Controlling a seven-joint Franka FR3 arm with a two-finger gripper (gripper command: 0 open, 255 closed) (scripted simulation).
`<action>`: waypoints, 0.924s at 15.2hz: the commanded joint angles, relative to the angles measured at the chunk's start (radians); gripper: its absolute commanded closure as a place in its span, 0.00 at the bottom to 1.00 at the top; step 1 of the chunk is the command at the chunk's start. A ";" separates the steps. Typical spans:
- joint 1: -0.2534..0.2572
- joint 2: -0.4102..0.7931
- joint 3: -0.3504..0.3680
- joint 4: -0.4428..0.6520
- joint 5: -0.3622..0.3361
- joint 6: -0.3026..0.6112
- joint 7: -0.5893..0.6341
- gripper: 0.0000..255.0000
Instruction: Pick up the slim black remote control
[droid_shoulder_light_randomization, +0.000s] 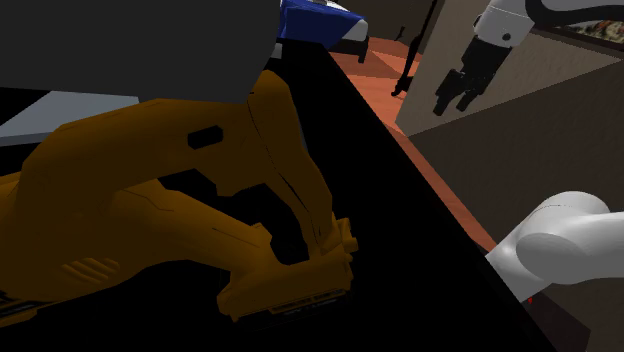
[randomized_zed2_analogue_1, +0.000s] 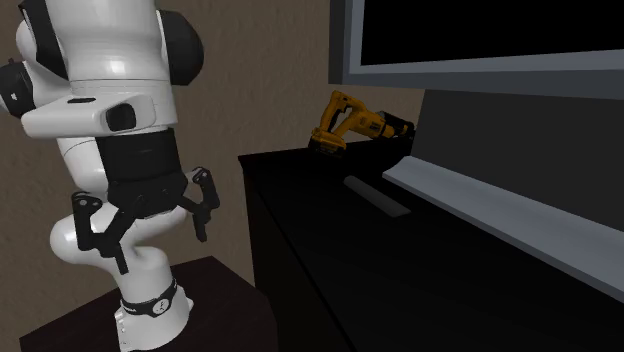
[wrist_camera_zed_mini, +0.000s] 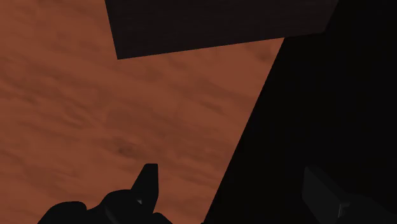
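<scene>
before the reach

slim black remote (randomized_zed2_analogue_1: 378, 195) lies flat on the black bench (randomized_zed2_analogue_1: 290, 175) near the yellow power saw (randomized_zed2_analogue_1: 352, 125) — open to a grasp from above. the tool (randomized_zed2_analogue_1: 160, 250), fingers spread and empty, hangs well apart from the saw, off the bench — seemingly pre-opened for the approach.

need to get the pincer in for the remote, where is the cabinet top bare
Bare strip of cabinet top between its edge facing the arm and the remote. Crowded beyond: the yellow power tool past the remote's far end, grey screen base along its other side.
</scene>
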 joint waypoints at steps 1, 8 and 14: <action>0.000 0.000 0.000 0.000 0.000 0.000 0.000 0.00; 0.036 0.043 0.162 0.034 0.127 -0.003 0.239 0.00; 0.053 0.137 0.296 0.116 0.217 0.013 0.441 0.00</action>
